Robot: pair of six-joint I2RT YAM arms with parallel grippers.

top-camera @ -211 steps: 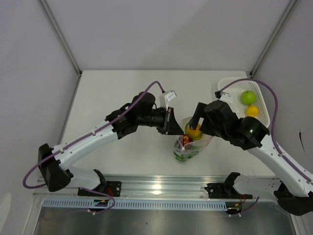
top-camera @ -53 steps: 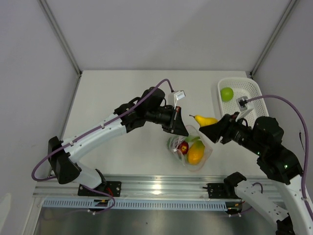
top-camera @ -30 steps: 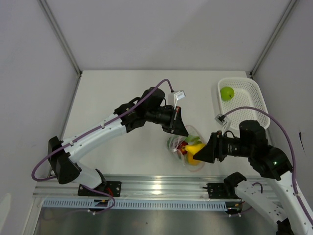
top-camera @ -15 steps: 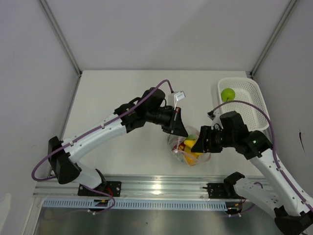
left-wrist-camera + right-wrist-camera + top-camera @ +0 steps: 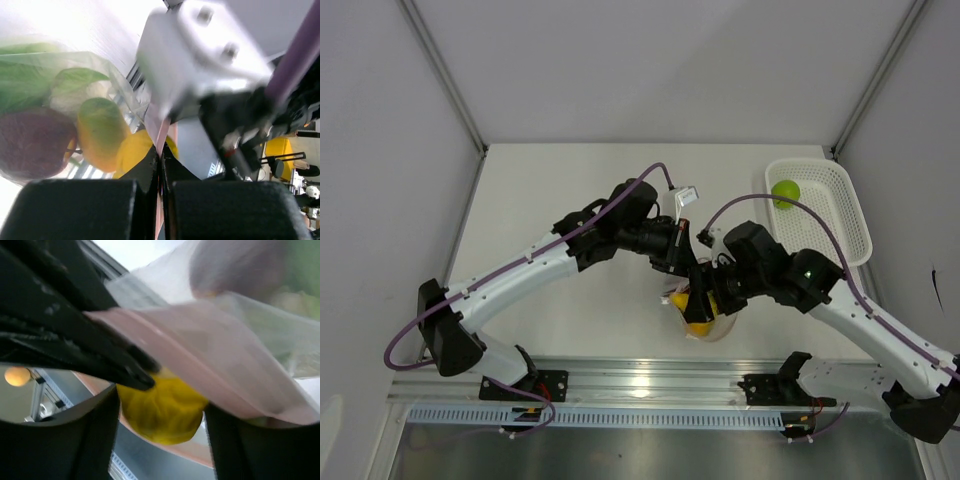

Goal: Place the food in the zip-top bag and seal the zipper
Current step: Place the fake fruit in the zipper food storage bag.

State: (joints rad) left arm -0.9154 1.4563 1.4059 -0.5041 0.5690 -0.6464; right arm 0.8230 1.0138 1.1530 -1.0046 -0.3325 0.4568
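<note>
While the left gripper (image 5: 684,264) is pinching the zipper (image 5: 200,360) with its fingers pressed flat together, the pink strip is running straight out from between them in the left wrist view. The zip-top bag (image 5: 116,75) is sitting on the tabletop (image 5: 550,200) near the front edge, between the two arms, and its clear plastic is bulging with food. Inside it, the green-white cabbage (image 5: 25,82) is lying farthest in, the red apple (image 5: 30,145) is pressing against the bag wall beside it, and an orange-green fruit (image 5: 97,132) is resting next to the apple.

The right gripper (image 5: 703,298) is reaching into the bag mouth right beside the left one. Its fingers are standing apart on either side of a yellow fruit (image 5: 160,412), which is sitting in the gap, and they are opening, so it is being let go. That fruit is sitting just under the zipper strip, at the opening of the bag, with the left gripper's black fingers crossing close by it.

Well away at the far right, a green apple (image 5: 785,192) is lying in the far end of a white basket (image 5: 845,225).
</note>
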